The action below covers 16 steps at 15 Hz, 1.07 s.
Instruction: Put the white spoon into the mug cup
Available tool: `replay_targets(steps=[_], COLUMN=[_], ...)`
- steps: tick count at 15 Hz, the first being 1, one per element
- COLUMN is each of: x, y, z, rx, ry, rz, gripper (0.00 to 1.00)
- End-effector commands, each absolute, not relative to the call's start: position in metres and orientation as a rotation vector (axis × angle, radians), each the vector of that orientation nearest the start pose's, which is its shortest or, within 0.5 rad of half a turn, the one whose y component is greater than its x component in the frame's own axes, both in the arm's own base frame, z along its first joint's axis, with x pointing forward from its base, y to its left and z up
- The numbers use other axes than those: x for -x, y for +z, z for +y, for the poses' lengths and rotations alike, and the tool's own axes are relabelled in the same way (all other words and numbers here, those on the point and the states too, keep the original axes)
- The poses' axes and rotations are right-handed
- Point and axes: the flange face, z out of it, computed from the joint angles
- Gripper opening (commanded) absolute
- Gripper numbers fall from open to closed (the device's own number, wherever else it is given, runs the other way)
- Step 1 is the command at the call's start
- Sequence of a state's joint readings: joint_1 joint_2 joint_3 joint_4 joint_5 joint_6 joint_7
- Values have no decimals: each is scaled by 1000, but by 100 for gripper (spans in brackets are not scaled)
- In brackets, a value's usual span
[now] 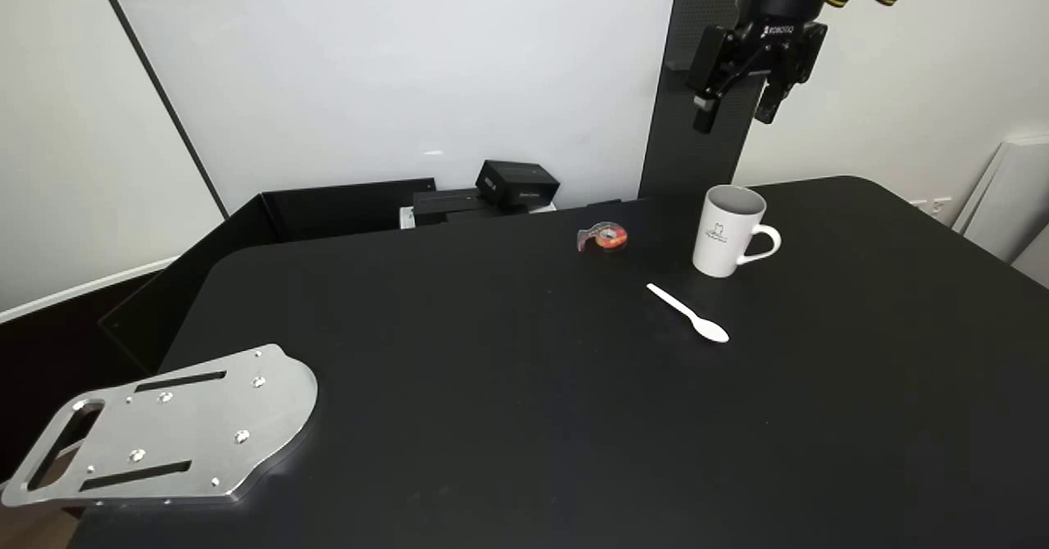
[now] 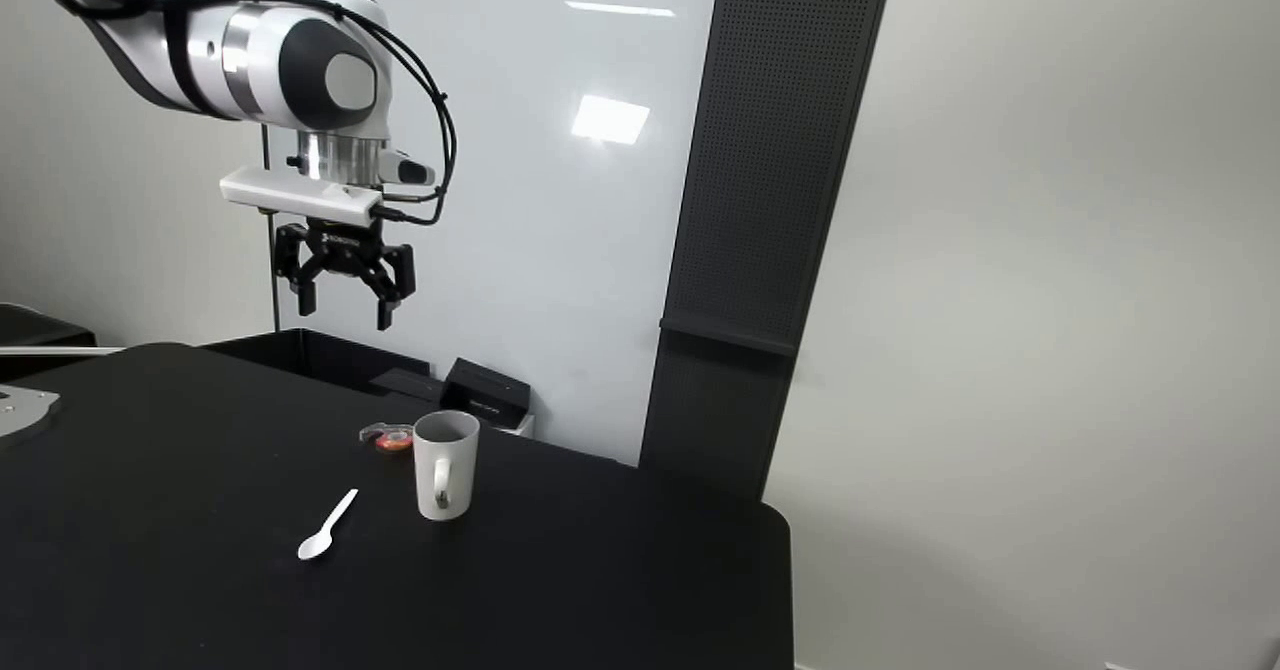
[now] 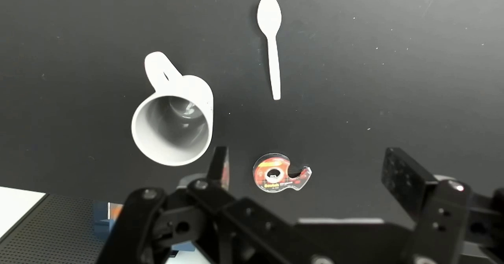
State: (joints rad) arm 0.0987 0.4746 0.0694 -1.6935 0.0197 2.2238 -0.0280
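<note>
The white spoon [image 1: 676, 304] lies flat on the black table in both exterior views, its handle end pointing toward the tape side. Upright near it stands the white mug cup [image 1: 715, 242], apart from the spoon, with its loop handle out to the side. In the wrist view the spoon [image 3: 272, 55] is up and to the right of the mug [image 3: 200, 88], whose inside looks bare. High above the table hangs my gripper [image 2: 346, 318], fingers wide apart and nothing between them. The wrist view also shows both fingers of the gripper [image 3: 307, 151] spread.
A red-orange tape dispenser [image 3: 271, 169] lies on the table near the mug, far below the jaws. A silver metal plate [image 1: 205, 418] rests at the table's corner. Black boxes [image 1: 516, 184] and a dark bin [image 1: 344, 205] sit beyond the back edge, before a white wall panel.
</note>
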Motion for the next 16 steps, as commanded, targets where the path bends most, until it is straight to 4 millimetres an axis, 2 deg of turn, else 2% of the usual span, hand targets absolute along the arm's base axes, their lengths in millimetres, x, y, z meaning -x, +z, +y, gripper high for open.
replay_targets(steps=[1, 8, 16], x=[-676, -685, -687], y=[315, 273, 234], z=[107, 111, 118], rx=[3073, 3068, 3042], ry=[-89, -84, -19], rz=[-304, -326, -449], gripper=[100, 100, 100])
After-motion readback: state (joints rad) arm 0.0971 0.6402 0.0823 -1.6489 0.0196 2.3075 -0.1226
